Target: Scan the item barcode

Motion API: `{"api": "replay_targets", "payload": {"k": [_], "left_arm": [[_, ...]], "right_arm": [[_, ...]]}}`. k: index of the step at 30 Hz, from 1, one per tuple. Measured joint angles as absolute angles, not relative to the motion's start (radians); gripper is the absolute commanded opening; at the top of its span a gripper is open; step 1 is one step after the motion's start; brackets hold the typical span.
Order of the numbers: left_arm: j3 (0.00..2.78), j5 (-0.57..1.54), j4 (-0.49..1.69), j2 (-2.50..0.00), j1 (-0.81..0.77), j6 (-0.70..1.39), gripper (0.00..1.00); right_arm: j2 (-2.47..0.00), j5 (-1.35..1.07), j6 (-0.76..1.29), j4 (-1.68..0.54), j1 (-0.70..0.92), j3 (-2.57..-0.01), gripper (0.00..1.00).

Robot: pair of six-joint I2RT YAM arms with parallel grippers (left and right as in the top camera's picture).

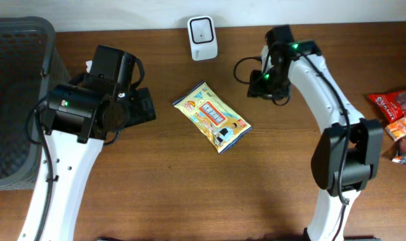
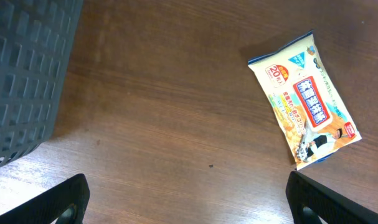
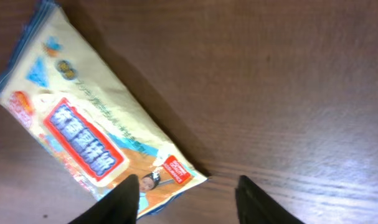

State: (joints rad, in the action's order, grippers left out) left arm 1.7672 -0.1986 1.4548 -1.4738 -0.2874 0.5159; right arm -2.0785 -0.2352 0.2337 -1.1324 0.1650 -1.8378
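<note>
Reaching in from the near edge of the wooden table [image 1: 189,194], two robot arms stand one at each side. The left tool [image 2: 187,179] hovers above bare wood with its fingers spread wide and nothing between them. A yellow packet [image 1: 211,118] with blue edges and a red label lies flat near the middle of the table, printed side up, set at a slant between the two arms. The right tool [image 3: 187,186] hangs a little beyond the packet and to its right, fingers parted and empty. From its wrist camera, the packet's lower corner lies just by one dark finger [image 3: 123,200]. A dark basket [image 1: 22,30] fills the left edge, and red snacks [image 1: 396,110] lie at the right edge. Farthest back, a small white scanner [image 1: 203,38] stands upright.
</note>
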Motion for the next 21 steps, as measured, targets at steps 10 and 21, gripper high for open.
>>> {"api": "replay_targets", "payload": {"k": [10,21], "left_arm": [[1.767,-0.199,1.454,-1.474,-0.287,0.516,0.99],[1.767,-0.199,1.454,-1.474,-0.287,0.516,0.99]], "right_arm": [[-2.130,-0.331,0.482,-1.015,0.502,-1.703,0.76],[-2.142,0.010,0.489,-1.158,0.318,-1.799,0.82]]}}
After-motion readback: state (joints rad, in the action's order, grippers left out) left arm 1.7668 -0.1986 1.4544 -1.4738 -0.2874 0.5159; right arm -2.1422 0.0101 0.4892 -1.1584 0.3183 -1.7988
